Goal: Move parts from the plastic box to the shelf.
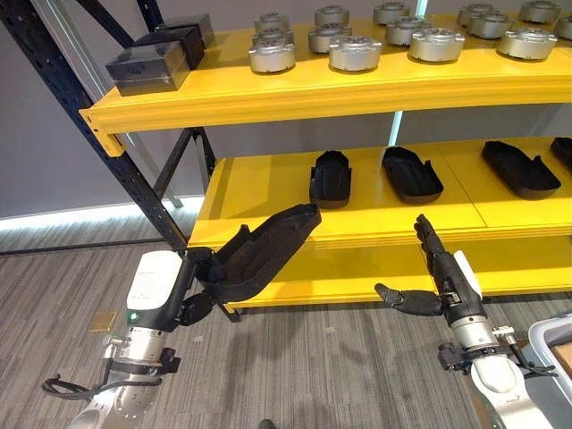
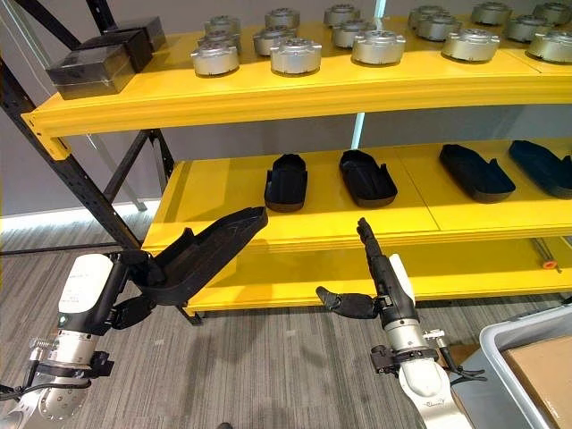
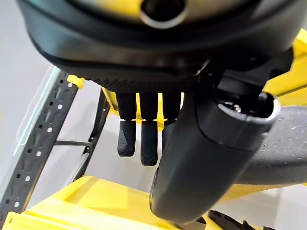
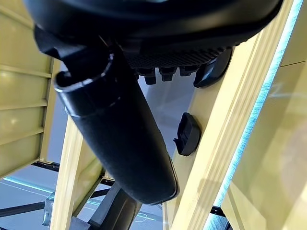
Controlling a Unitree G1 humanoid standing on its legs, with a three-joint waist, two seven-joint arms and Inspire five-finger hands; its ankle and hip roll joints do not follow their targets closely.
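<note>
My left hand clamps a long black moulded plastic part before the yellow metal shelf; right hand (fingers straight, thumb out) hovers beside it.

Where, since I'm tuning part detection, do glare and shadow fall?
Left eye view: a bright light strip runs along the wall's foot; the silver parts catch highlights; the black part in the left hand shows little shading. Right wrist view: a bright band beside the yellow shelf.
</note>
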